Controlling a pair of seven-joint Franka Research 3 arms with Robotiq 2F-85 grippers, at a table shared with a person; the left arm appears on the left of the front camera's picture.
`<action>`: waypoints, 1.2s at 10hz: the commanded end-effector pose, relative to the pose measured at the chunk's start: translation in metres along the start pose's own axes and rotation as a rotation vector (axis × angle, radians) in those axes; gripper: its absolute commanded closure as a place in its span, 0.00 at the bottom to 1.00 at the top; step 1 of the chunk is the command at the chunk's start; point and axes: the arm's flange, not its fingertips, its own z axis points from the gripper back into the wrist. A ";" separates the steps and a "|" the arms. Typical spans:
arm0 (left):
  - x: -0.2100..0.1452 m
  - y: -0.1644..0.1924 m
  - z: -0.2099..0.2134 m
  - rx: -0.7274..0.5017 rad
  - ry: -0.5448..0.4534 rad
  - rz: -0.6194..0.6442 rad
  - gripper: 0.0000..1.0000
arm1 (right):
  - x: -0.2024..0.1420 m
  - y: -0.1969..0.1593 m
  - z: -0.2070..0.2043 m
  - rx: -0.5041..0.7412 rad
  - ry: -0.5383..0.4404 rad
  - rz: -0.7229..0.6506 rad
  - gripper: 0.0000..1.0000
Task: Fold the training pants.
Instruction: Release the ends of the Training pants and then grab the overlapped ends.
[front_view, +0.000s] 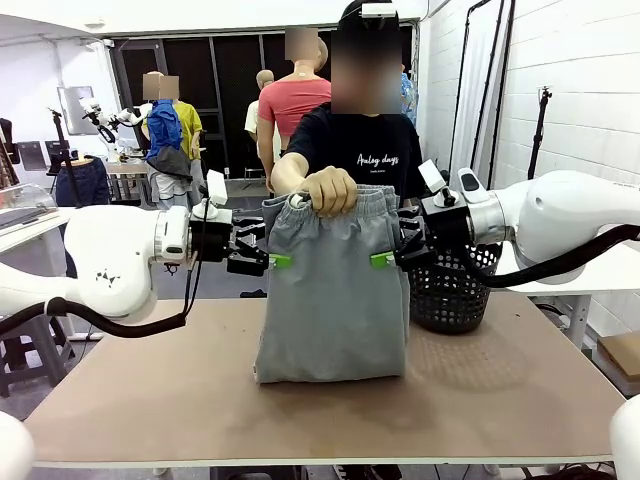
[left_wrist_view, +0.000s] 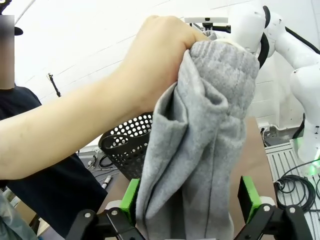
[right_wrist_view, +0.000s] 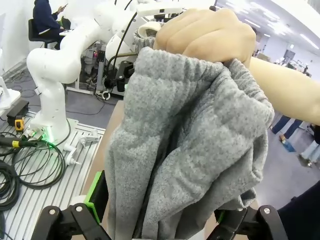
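One pair of light grey soft-fabric training pants (front_view: 335, 290) hung from one person's hand (front_view: 330, 190) at its 12 o'clock, hem on the brown tabletop (front_view: 150, 400), presumably to present both side edges. The left pincer (front_view: 268, 258) at 9 o'clock and the right pincer (front_view: 388, 258) at 3 o'clock stood spread astride the fabric, pinching nothing.

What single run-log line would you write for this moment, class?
training pants: hang from person's hand, hem on table | left gripper: open, fabric between fingers | right gripper: open, fabric between fingers
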 end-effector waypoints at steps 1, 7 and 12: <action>-0.011 -0.020 -0.006 0.004 -0.018 -0.010 0.00 | -0.002 -0.002 -0.014 -0.018 -0.020 -0.023 0.00; -0.006 -0.011 -0.033 0.023 -0.043 0.019 0.00 | -0.003 -0.015 -0.029 -0.053 -0.049 -0.032 0.00; -0.013 -0.004 -0.032 0.080 -0.097 0.081 0.78 | -0.007 -0.018 -0.023 -0.044 -0.080 -0.091 0.78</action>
